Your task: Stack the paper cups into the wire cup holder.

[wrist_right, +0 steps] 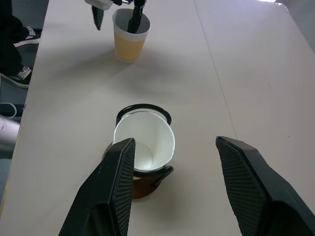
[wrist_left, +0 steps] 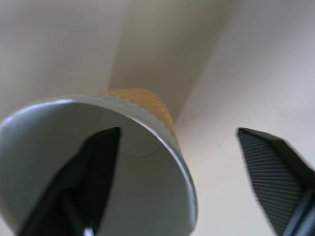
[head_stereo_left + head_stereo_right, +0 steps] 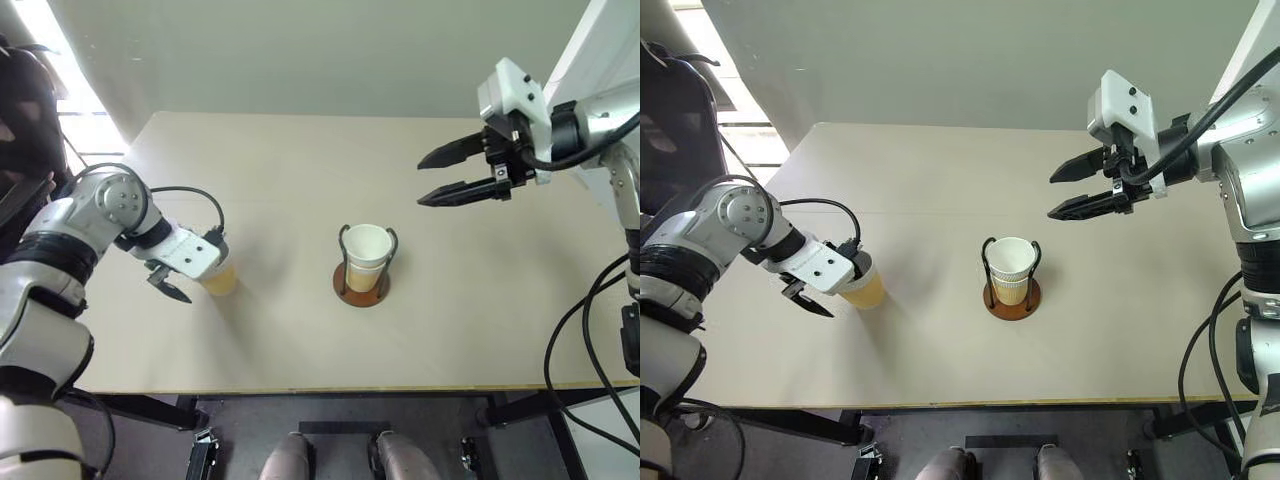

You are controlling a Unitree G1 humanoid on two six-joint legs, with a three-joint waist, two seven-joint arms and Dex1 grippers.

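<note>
The loose cup stands upright on the table, well left of the holder. It looks light, thin-walled and easy to crush, so the rim wall seems the place to pinch, gently. The left gripper points steeply down over it, jaws spread, one finger inside the cup and one outside, not yet pinching. Farther right, another cup sits in the holder. Beyond, the right gripper hangs high, jaws apart, empty
</note>
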